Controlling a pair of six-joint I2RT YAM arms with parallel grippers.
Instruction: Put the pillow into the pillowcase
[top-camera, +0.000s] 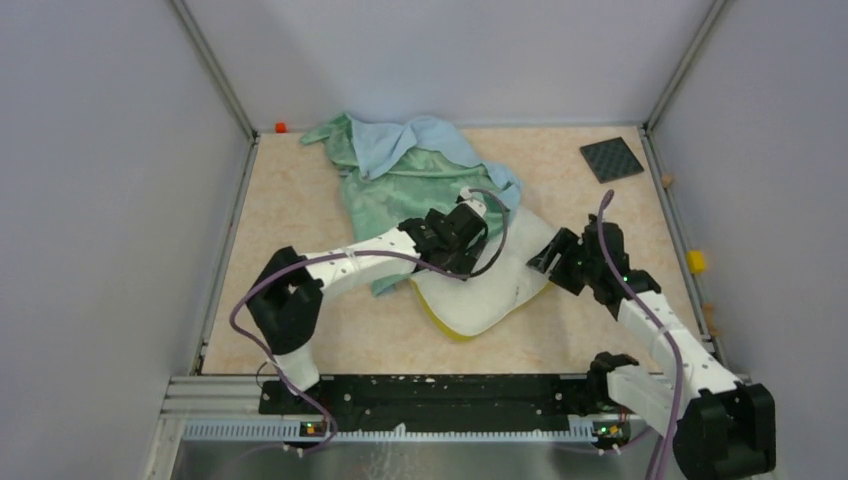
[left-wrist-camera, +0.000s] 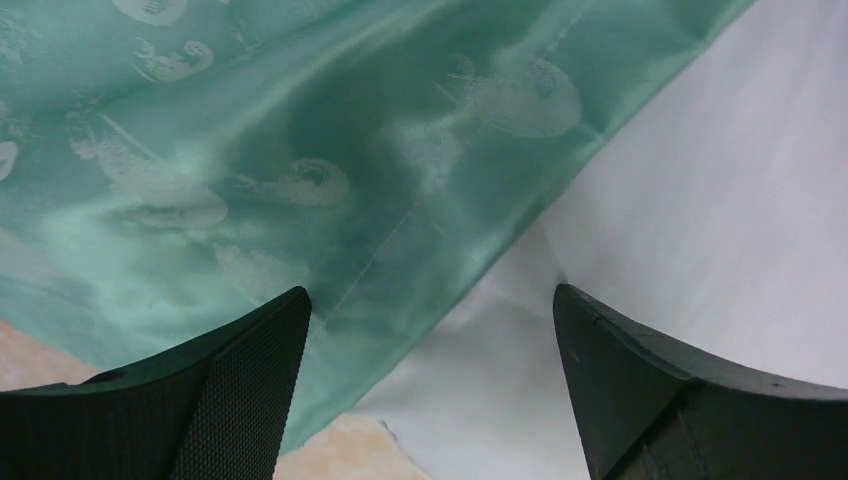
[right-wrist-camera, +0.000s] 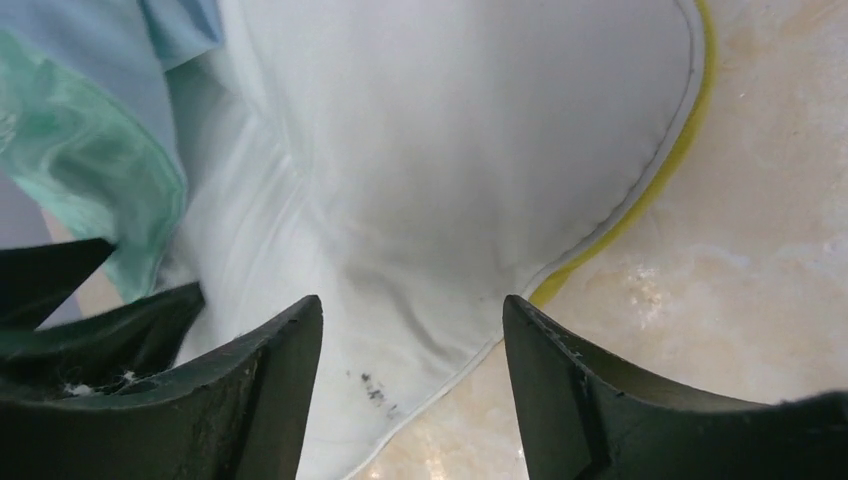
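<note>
The right pincer (right-wrist-camera: 410, 305) is held wide open and empty over the right corner of the pillow (top-camera: 490, 285), which is laid on the desk (top-camera: 300, 210). The left pincer (left-wrist-camera: 430, 300), also spread and empty, is poised over the pillow's far-left edge, which is overlapped by the bunched pillowcase (top-camera: 410, 165).

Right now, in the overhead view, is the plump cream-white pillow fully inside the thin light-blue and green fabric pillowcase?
No, most of the pillow lies uncovered on the table, beside the crumpled pillowcase.
</note>
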